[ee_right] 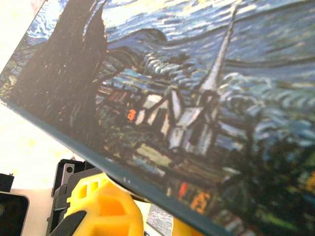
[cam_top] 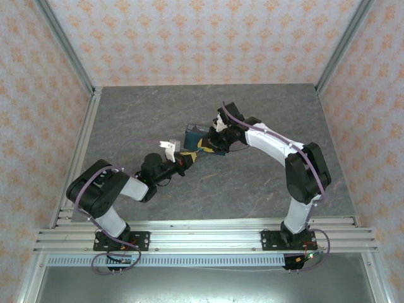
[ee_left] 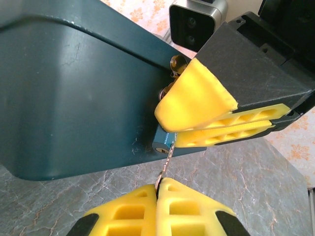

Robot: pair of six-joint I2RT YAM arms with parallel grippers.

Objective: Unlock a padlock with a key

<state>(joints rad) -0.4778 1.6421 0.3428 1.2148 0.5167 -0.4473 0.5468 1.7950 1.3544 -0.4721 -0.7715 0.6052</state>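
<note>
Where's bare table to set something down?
Free: grey stone-look tabletop between the dark blue painted tin box and back wall; also the near strip between the arm bases. Crowded: centre, left claw and right claw at the tin.

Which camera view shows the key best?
The left wrist view: the key runs as a thin blade from the left claw up to the padlock. Top external: too small to tell; right wrist faces the painted tin.
</note>
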